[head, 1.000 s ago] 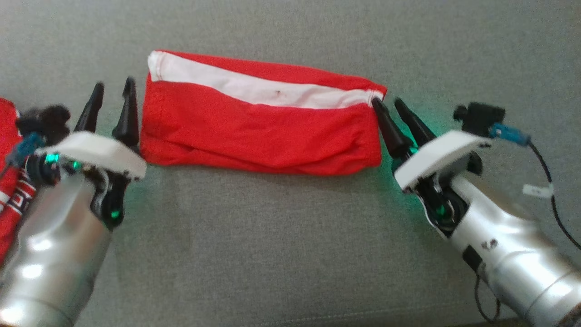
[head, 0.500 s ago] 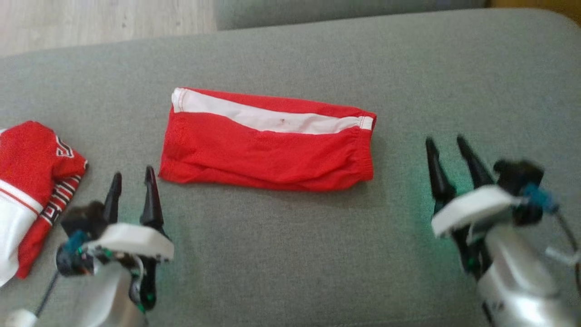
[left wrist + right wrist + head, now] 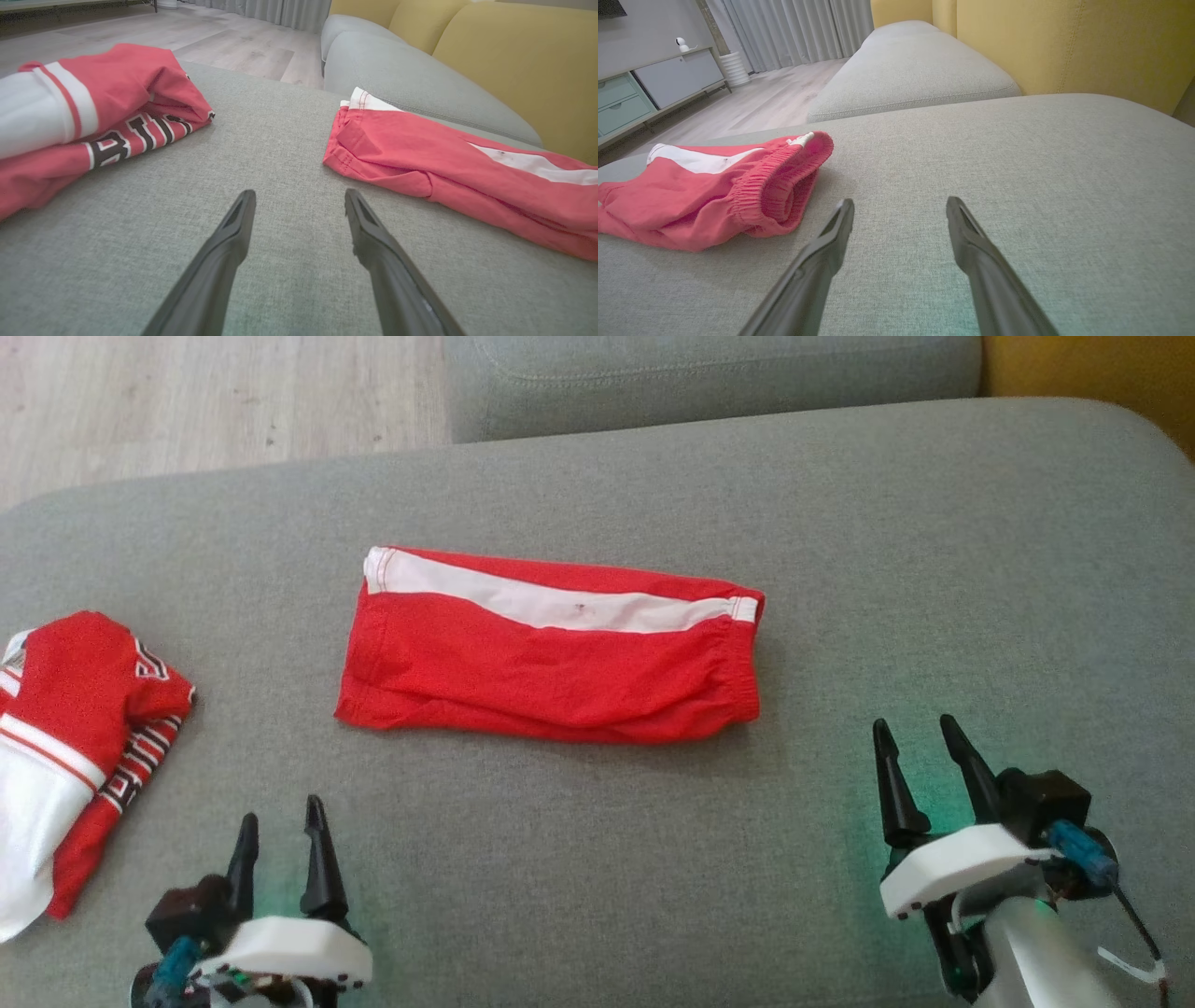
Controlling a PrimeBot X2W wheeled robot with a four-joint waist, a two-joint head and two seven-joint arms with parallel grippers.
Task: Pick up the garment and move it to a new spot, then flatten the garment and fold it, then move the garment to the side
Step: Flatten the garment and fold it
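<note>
I read the garment [image 3: 551,672] as soft matt red cloth with a white panel. The sofa cushion [image 3: 934,569] is coarse grey weave. Fingers [image 3: 224,252] on my left claw [image 3: 280,814] and right claw [image 3: 914,726] look smooth, matt dark plastic. The floor [image 3: 187,392] is pale wood.

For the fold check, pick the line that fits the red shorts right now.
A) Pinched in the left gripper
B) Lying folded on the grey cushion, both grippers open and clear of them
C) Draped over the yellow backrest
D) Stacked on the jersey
B: the red shorts lie folded flat on the grey cushion, with the left gripper and the right gripper open and apart from them.
</note>
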